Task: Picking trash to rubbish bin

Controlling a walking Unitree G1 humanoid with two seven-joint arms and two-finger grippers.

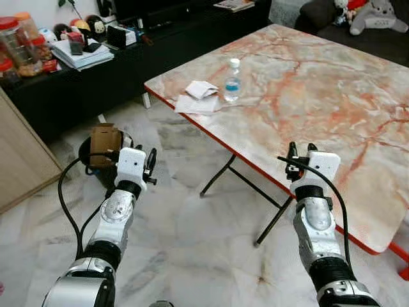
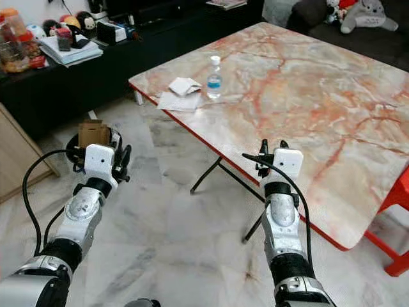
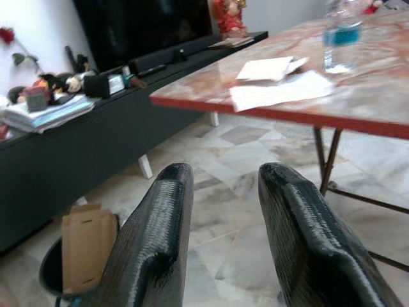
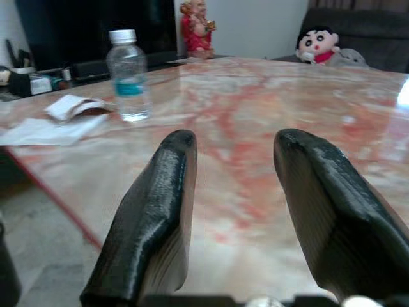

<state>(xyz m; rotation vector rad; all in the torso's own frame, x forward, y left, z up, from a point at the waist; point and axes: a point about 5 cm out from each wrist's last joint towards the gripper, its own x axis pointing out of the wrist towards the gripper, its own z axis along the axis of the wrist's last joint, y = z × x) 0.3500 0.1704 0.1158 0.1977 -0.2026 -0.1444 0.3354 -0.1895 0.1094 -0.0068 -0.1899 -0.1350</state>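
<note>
Hovering my right gripper point(image 4: 233, 211) over the marble table's point(image 1: 332, 96) near edge, fingers spread, holding nothing. Left gripper point(image 3: 220, 236) is open too, beside the black bin point(image 1: 96, 157) with cardboard point(image 1: 104, 144). Crumpled paper point(image 1: 199, 89), 1 flat sheet point(image 1: 197, 105) and 1 bottle point(image 1: 232, 81) sit at the table's left corner.

The two eye views look down from up high at the same pink and orange marble table point(image 1: 307, 89) and the grey marble floor point(image 1: 185, 236), a little apart. The left wrist view sits low, looking between its two black fingers point(image 3: 156, 243) at the table edge. The right wrist view looks low across the table top, near a clear plastic water bottle point(image 4: 128, 73).
</note>
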